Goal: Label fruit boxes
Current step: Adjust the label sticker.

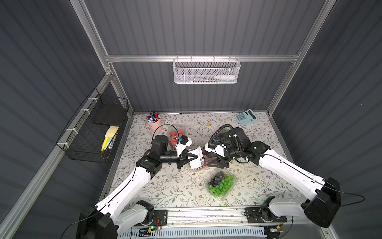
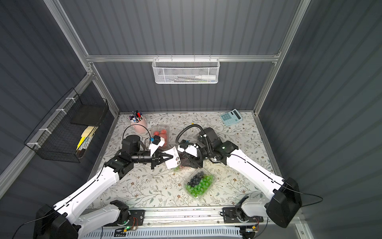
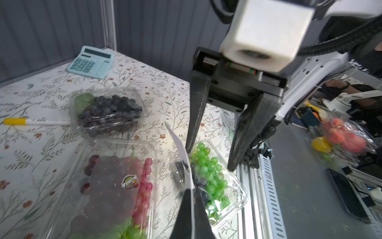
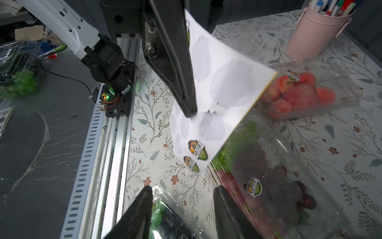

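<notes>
My left gripper (image 1: 191, 156) is shut on a white sticker sheet (image 4: 223, 87), held edge-up over the middle of the table; two stickers (image 4: 197, 149) show at its lower end. My right gripper (image 4: 183, 189) faces it, open and empty. Beneath them lies the fruit box of green and red grapes (image 3: 107, 186), with a sticker (image 3: 129, 181) on its lid. The box of round red-orange fruit also carries a sticker (image 4: 293, 76). The blueberry box (image 3: 109, 111) lies partly under the right arm. The box of green grapes with dark berries (image 1: 221, 184) sits near the front.
A pink pen cup (image 1: 154, 123) stands at the back left and a calculator (image 1: 246, 117) lies at the back right. A yellow-capped pen (image 3: 24, 122) lies beside the blueberry box. A black wire basket (image 1: 97, 130) hangs on the left wall. The metal rail (image 1: 206, 215) runs along the front.
</notes>
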Controlling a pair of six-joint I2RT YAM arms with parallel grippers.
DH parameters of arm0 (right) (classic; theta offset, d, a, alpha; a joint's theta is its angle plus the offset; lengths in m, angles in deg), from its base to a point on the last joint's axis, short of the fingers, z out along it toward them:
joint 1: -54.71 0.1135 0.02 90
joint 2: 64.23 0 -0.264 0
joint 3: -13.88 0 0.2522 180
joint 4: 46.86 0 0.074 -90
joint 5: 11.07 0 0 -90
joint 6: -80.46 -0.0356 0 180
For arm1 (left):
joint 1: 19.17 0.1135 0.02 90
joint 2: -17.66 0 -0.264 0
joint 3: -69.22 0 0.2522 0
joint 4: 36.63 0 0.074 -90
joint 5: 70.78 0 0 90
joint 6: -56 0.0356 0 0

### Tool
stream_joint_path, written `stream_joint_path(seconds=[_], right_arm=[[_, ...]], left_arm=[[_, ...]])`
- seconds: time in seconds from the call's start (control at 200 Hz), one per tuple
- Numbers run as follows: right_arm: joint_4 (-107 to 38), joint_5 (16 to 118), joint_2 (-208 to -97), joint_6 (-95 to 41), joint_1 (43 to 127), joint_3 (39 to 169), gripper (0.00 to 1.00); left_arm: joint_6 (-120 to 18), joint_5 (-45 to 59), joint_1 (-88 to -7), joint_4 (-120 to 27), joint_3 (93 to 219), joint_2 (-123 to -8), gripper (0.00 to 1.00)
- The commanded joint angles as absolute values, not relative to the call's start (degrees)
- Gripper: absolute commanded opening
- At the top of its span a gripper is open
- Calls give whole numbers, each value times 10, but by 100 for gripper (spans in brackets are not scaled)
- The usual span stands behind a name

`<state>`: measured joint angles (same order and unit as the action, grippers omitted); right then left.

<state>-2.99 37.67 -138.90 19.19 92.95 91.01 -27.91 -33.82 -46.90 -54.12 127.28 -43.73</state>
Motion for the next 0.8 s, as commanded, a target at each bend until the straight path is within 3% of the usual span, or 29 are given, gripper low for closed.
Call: stream_joint_path(seconds=[0.0,0.165,0.4,0.655,0.74,0.79], right_arm=[[-42,324,-1389,201,929,913,52],[-37,276,-1405,207,929,934,50],[-46,238,-1423,203,929,942,39],[-46,256,-1427,197,929,949,14],[-46,260,-1427,198,929,950,2],[-45,262,-1427,199,929,950,0]], left_arm=[[-258,-413,-470,-524,1294,-438,0],[-250,-424,-471,-530,1293,-435,1],[-244,-421,-471,-540,1296,-430,2],[-235,-422,-471,-551,1296,-427,3],[-235,-422,-471,-552,1294,-428,8],[-235,-422,-471,-551,1293,-427,13]])
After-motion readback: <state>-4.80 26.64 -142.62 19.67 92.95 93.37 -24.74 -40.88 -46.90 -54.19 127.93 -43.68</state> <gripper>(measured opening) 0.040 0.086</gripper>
